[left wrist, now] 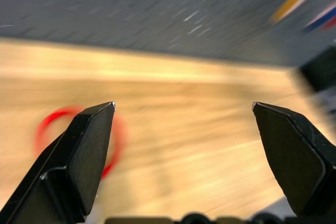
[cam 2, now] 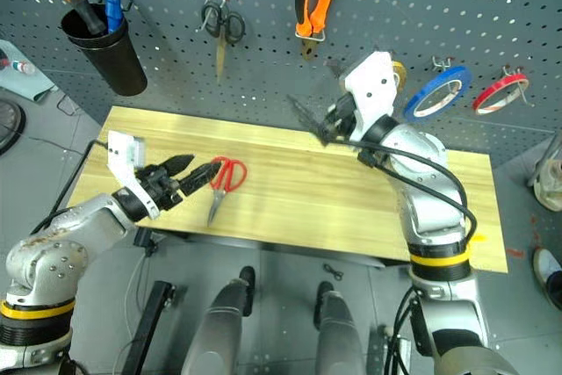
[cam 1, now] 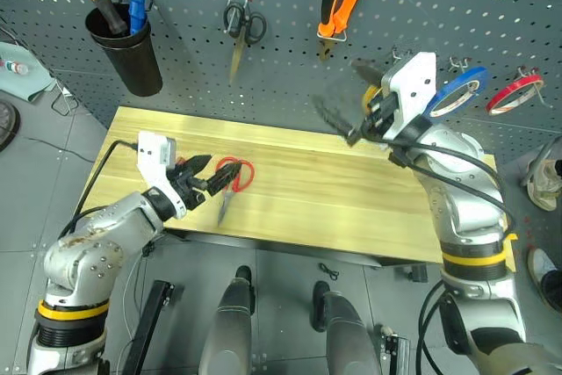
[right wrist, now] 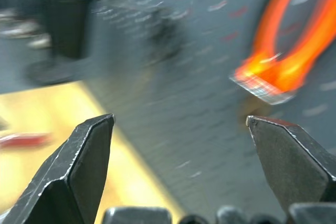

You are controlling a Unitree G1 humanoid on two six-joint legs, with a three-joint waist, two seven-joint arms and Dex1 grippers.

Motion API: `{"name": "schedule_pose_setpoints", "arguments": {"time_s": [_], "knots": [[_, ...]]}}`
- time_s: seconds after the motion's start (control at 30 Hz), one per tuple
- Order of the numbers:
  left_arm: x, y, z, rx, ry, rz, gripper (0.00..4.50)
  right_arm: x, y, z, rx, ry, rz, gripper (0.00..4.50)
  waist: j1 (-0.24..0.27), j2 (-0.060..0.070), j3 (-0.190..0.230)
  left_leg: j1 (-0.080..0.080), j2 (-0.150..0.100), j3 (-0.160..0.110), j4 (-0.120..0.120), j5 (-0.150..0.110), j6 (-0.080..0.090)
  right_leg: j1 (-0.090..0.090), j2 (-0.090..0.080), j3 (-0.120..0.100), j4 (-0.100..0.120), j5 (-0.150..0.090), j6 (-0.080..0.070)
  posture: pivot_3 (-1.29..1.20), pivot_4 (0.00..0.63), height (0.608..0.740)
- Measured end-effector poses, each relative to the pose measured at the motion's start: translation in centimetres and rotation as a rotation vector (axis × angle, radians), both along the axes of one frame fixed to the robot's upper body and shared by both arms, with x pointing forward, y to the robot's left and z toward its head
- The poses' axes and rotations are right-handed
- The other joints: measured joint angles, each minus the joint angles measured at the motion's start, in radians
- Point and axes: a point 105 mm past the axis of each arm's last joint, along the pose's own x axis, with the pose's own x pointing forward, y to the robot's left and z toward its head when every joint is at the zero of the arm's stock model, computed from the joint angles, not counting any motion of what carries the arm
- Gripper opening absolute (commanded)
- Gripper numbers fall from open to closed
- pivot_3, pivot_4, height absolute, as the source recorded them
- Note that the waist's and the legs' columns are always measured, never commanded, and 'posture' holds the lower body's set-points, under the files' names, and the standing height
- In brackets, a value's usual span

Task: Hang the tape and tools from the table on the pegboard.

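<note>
Left gripper [cam 1: 204,174], jaws spread, sits at nine o'clock of the scissors [cam 1: 234,178] on the worktop [cam 1: 351,191]; probably best pinching the handles squarely. Right gripper [cam 2: 309,120] is released, empty.

1. The table [cam 1: 351,191] is a long workbench with a pale yellow wooden top, its far edge close against the wall panel
2. Scissors with red handles [cam 1: 232,182] lie flat on the top near the left end, close to the front edge, blades pointing toward that edge
3. The rest of the wood is bare except for a red object behind the left gripper
</note>
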Motion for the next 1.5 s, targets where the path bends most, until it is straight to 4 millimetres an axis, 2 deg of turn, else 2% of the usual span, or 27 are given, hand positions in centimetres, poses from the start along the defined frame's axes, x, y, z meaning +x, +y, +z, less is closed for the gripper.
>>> {"name": "schedule_pose_setpoints", "arguments": {"time_s": [0.03, 0.1, 0.33, 0.4, 0.63, 0.73, 0.83, 1.07, 1.33, 1.43, 1.5], "knots": [[0.2, 0.5, -1.9, 0.047, 0.042, 0.065, 4.5, -0.3, -0.4, -2.1, -0.025, 0.093, 0.03, 4.46, 0.001, 0.0, 0.0, 0.001, 0.0, 0.0, 0.0, 0.0, 0.0, 0.001, 0.0, 0.0, 0.0, 0.0, 0.0, 0.11, 0.413, 0.74], [0.4, 0.8, -4.7, 0.126, 0.105, 0.125, 4.5, -0.6, -0.7, -4.5, -0.054, 0.2, 0.066, 4.46, -0.001, 0.0, 0.0, -0.002, 0.0, 0.001, 0.001, 0.0, 0.0, -0.002, 0.0, 0.001, 0.0, 0.0, 0.0, 0.1, 0.421, 0.74], [1.6, 0.6, -7.4, 0.221, 0.132, 0.209, 4.5, -0.7, -1.7, -6.0, -0.144, 0.241, 0.141, 4.46, -0.014, -0.001, 0.002, -0.002, 0.001, 0.001, 0.002, 0.002, 0.004, -0.004, 0.0, 0.002, 0.002, 0.0, 0.001, 0.06, 0.482, 0.74], [1.8, 0.6, -7.8, 0.234, 0.142, 0.205, 4.5, -0.6, -1.6, -6.5, -0.158, 0.253, 0.145, 4.46, -0.025, 0.0, 0.012, -0.002, 0.001, 0.001, 0.002, 0.006, 0.009, -0.004, 0.0, 0.002, 0.003, 0.0, 0.0, 0.05, 0.493, 0.74], [3.6, 0.2, -7.0, 0.25, 0.106, 0.196, 4.5, -1.0, -1.5, -6.0, -0.173, 0.231, 0.157, 4.46, -0.034, 0.001, 0.032, -0.002, 0.001, 0.001, 0.002, 0.006, 0.01, -0.005, 0.0, 0.002, 0.003, 0.0, 0.001, 0.03, 0.51, 0.74], [3.8, 0.4, -7.5, 0.262, 0.126, 0.193, 4.5, -1.0, -1.6, -5.9, -0.182, 0.234, 0.152, 4.46, -0.037, 0.002, 0.04, -0.002, 0.001, 0.001, 0.003, 0.006, 0.01, -0.004, 0.0, 0.003, 0.004, 0.0, 0.001, 0.03, 0.514, 0.74], [3.7, 0.3, -7.9, 0.27, 0.152, 0.191, 3.55, -0.9, -1.6, -5.7, -0.184, 0.23, 0.152, 4.5, -0.045, 0.002, 0.045, -0.002, 0.001, 0.001, 0.003, 0.006, 0.01, -0.005, 0.0, 0.003, 0.004, 0.0, 0.001, 0.03, 0.519, 0.74], [3.8, 0.8, -8.0, 0.282, 0.178, 0.216, 0.18, -0.8, -1.7, -5.4, -0.186, 0.222, 0.147, 4.5, -0.056, 0.002, 0.046, -0.002, 0.001, 0.001, 0.003, 0.006, 0.01, -0.005, 0.0, 0.003, 0.004, -0.001, 0.001, 0.02, 0.519, 0.74], [3.7, 0.9, -7.9, 0.284, 0.173, 0.216, 0.1, -0.7, -1.8, -5.4, -0.187, 0.217, 0.133, 4.5, -0.058, 0.002, 0.046, -0.002, 0.001, 0.001, 0.002, 0.006, 0.01, -0.005, 0.0, 0.003, 0.002, -0.001, 0.001, 0.03, 0.496, 0.74], [2.8, 1.1, -7.9, 0.324, 0.154, 0.19, 0.1, -1.0, -2.1, -5.5, -0.189, 0.211, 0.123, 4.5, -0.057, 0.002, 0.046, -0.004, 0.001, 0.001, 0.0, 0.006, 0.01, -0.006, 0.0, 0.002, 0.001, -0.001, 0.001, 0.04, 0.47, 0.74], [1.9, 1.3, -7.1, 0.358, 0.115, 0.157, 0.1, -1.7, -2.1, -4.9, -0.162, 0.198, 0.131, 4.5, -0.056, 0.002, 0.046, -0.005, 0.001, 0.001, -0.001, 0.006, 0.01, -0.008, 0.0, 0.002, 0.002, -0.001, 0.001, 0.05, 0.457, 0.74]]}}
